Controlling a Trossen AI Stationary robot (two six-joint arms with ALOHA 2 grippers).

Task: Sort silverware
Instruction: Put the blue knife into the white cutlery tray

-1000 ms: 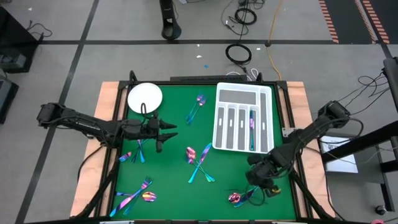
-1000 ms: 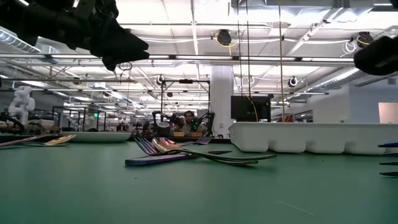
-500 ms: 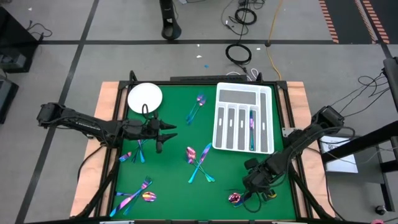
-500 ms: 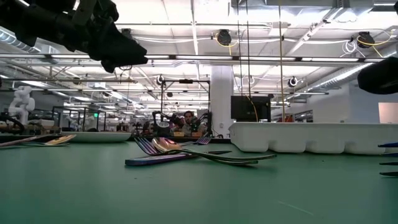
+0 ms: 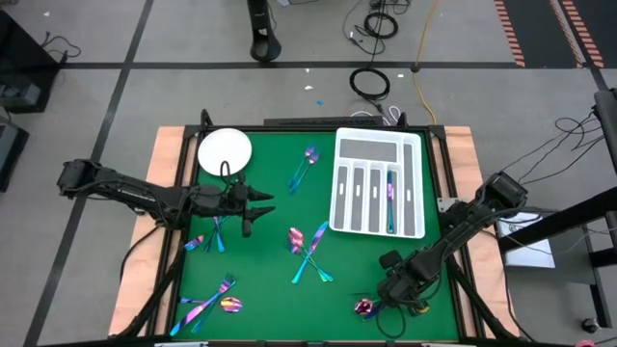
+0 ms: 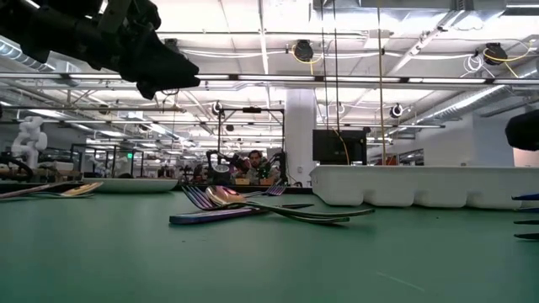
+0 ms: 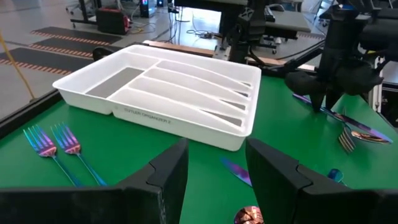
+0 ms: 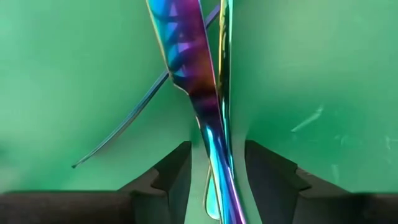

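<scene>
green table [image 5: 270, 280], right end effector [image 5: 393, 289] lowered, fingers parted astride silverware [image 8: 198, 93], left end effector [image 5: 258, 204] hovering open

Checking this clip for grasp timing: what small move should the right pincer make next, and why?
Probably close. The right pincer is low over the silverware pile near the mat's front right, fingers open, and a knife handle runs straight between them. Closing should catch it, though a second thin piece alongside might come too. The left pincer waits mid-table.
</scene>
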